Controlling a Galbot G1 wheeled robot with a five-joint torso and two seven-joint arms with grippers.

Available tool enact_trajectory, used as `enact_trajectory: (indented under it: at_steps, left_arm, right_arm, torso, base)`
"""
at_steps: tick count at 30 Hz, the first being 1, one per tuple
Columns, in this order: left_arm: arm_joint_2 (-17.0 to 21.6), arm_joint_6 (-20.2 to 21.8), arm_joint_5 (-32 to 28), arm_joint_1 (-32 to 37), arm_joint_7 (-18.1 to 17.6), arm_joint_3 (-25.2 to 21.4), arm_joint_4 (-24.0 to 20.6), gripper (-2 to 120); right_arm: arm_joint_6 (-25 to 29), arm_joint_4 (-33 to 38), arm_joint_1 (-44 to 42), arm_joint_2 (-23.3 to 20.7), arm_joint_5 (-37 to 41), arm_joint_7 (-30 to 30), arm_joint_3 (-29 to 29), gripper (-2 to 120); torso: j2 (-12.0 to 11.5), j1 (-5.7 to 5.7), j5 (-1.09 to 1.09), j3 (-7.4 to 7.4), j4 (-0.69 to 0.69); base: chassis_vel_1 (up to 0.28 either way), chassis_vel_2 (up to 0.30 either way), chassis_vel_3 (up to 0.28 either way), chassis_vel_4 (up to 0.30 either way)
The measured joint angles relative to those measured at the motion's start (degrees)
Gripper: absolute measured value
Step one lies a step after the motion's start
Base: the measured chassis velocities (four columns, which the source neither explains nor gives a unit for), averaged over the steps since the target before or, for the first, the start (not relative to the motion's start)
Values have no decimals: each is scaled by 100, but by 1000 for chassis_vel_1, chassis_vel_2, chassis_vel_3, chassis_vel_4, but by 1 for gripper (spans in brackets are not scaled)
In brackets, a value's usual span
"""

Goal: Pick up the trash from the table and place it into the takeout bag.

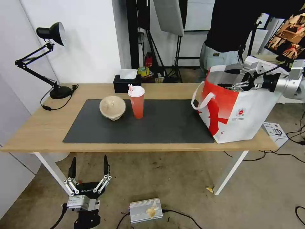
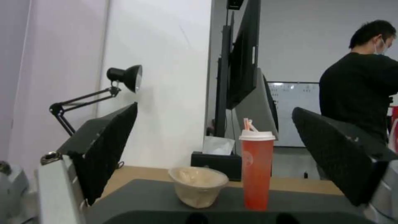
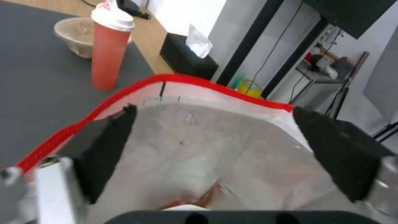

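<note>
R gripper [image 1: 231, 78] spread wide, empty, inside bag [image 1: 238, 117] mouth at table [image 1: 38, 130] right end. L gripper [image 1: 89, 168] spread too, parked low near left. Cup [image 1: 137, 101] & bowl [image 1: 112, 107] on mat [image 1: 165, 124].

A black desk lamp [image 1: 50, 57] stood near a black tissue box [image 1: 127, 83]. On the floor lay a silver metal box [image 1: 145, 210] and a small white carton [image 1: 274, 131].

A studio-like lab is showing: softbox [image 1: 168, 16] on stands, whiteboard [image 2: 292, 113], floor cables [image 1: 286, 154], desk lamp [image 1: 47, 60] at table's [image 1: 38, 127] far-left corner.
</note>
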Motion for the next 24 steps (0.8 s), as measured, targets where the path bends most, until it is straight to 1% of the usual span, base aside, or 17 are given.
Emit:
enact_trajectory:
  at_steps: [4, 13, 16, 17, 19, 20, 21, 22, 23, 24]
  left_arm:
    - [-2, -12, 5, 42, 1, -8, -34, 100]
    - [-3, -17, 4, 97, -1, -34, -116, 100]
    - [-2, -18, 4, 98, -3, -39, -131, 100]
    - [-2, -18, 4, 98, -3, -39, -131, 100]
    - [-3, -19, 3, 98, -4, -43, -142, 100]
    - [-3, -19, 3, 98, -4, -43, -142, 100]
    - [-3, -19, 3, 98, -4, -45, -143, 100]
    - [-2, -19, 1, 98, -4, -53, -147, 100]
    - [-2, -20, -2, 99, -6, -66, -157, 100]
    - [-1, -20, -3, 99, -7, -68, -160, 100]
  right_arm:
    - [0, 1, 29, -1, 0, 4, -17, 100]
    - [-5, 145, -28, -2, 84, 106, 3, 100]
    - [-13, 493, -284, -84, 402, 531, 133, 100]
    - [-13, 493, -284, -84, 402, 531, 133, 100]
    - [141, 1279, -893, -173, 1089, 1785, 354, 100]
    - [141, 1279, -893, -173, 1089, 1785, 354, 100]
    - [159, 1400, -977, -181, 1187, 1947, 389, 100]
    - [202, 1899, -1337, -204, 1522, 2512, 575, 100]
    - [212, 2331, -1671, -206, 1702, 2902, 763, 100]
    - [215, 2511, -1807, -206, 1761, 3038, 827, 100]
  torso:
    - [0, 0, 0, 0, 0]
    - [0, 0, 0, 0, 0]
    - [0, 0, 0, 0, 0]
    - [0, 0, 0, 0, 0]
    - [0, 0, 0, 0, 0]
    - [0, 0, 0, 0, 0]
    - [0, 0, 0, 0, 0]
    - [0, 0, -1, 0, 1]
    - [0, 0, -1, 0, 0]
    - [0, 0, -1, -1, 0]
  base:
    - [0, 0, 0, 0]
    - [0, 0, 0, 0]
    - [0, 0, 0, 0]
    - [0, 0, 0, 0]
    - [0, 0, 0, 0]
    - [0, 0, 0, 0]
    - [0, 0, 0, 0]
    - [0, 0, 0, 0]
    - [0, 0, 0, 0]
    - [0, 0, 0, 0]
